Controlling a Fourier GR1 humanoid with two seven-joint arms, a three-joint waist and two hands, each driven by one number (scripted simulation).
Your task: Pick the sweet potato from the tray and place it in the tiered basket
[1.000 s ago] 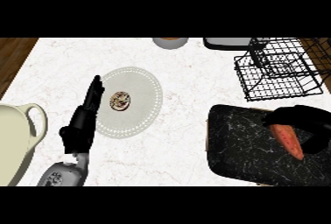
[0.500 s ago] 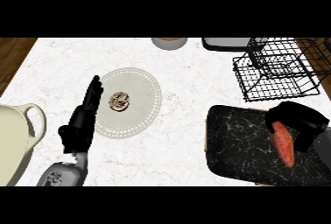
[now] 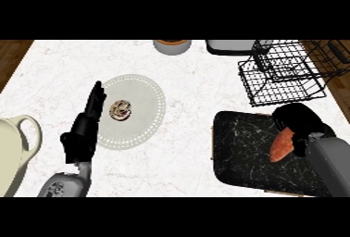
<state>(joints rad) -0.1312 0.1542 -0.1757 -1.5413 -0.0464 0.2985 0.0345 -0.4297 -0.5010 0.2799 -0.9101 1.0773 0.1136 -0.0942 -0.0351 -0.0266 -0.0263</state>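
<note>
Here the white tabletop (image 3: 198,83) holds a dark tray (image 3: 253,162) at the right and a black wire basket (image 3: 284,74) behind it. A round plate (image 3: 147,115) with a small bit of food (image 3: 121,110) sits at the left, and a cream jug (image 3: 14,152) is at the left edge. The orange sweet potato (image 3: 282,145) is over the tray, with the right hand (image 3: 301,122) curled around it. The left hand (image 3: 85,127) rests by the plate, fingers straight.

White marble counter (image 3: 198,106) under even light; brown wooden floor (image 3: 14,55) at its upper left corner
</note>
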